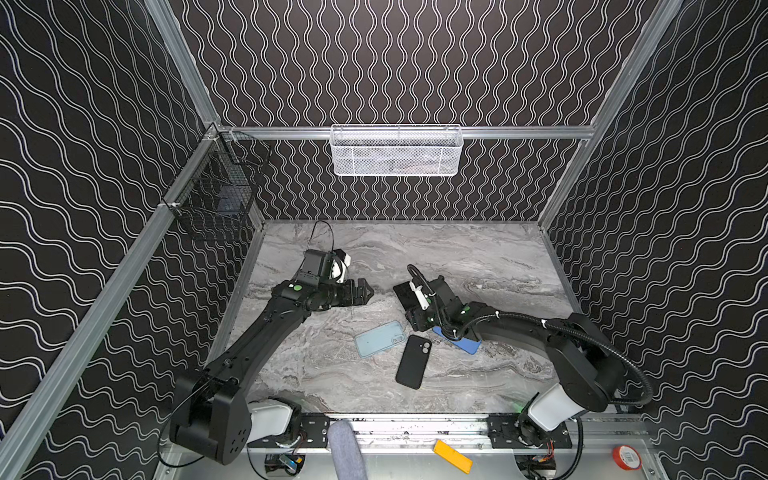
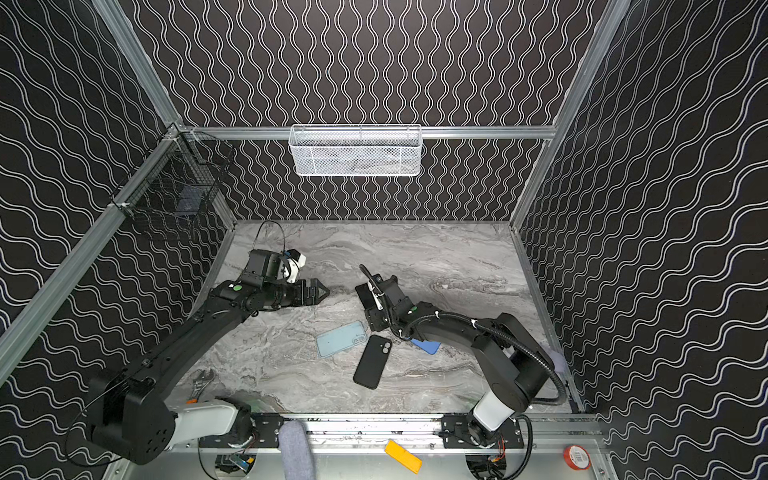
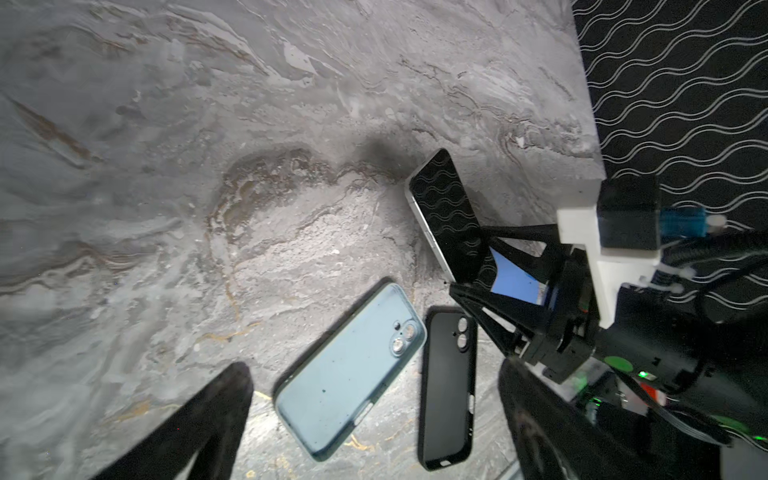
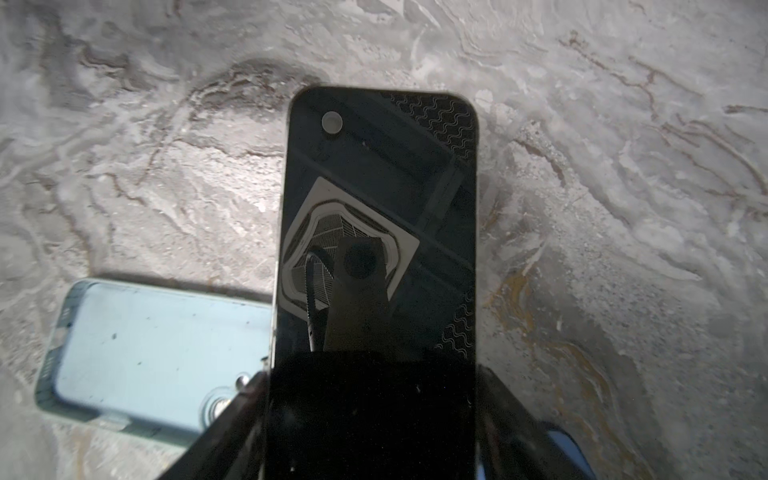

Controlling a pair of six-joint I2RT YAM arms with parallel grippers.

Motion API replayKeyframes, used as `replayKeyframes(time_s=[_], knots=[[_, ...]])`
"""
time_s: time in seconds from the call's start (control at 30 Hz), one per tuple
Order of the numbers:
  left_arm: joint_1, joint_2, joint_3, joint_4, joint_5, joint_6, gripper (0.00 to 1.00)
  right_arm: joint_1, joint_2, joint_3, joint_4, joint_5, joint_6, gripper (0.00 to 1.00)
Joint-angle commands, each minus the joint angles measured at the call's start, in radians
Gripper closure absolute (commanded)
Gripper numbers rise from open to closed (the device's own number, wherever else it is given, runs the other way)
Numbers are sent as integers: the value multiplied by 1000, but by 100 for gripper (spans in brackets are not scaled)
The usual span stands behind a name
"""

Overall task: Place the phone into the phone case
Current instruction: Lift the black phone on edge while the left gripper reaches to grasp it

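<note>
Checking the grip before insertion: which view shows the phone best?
The right wrist view: the phone fills the middle of the picture, its glossy screen facing the camera. The left wrist view shows it smaller and tilted, with one edge visible. Both top views show only a small dark corner of it.

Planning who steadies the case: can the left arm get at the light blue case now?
Probably yes. The left gripper is open and empty, bare table lies between it and the light blue case, and nothing rests on it.
</note>
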Motion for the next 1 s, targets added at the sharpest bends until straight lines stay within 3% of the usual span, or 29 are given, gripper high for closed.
replayKeyframes(time_s=[0.0, 0.4, 0.77, 0.97], knots=[[-2, 18, -17, 119, 112, -80, 4, 2, -38, -22, 91, -32, -26, 32], [-23, 167, -47, 350, 225, -272, 8, 0, -162, -125, 166, -113, -26, 32], [-137, 291, 32, 409, 207, -329, 11, 1, -195, -141, 180, -133, -31, 33], [-178, 324, 53, 433, 191, -359, 21, 1, -214, -157, 185, -126, -32, 32]])
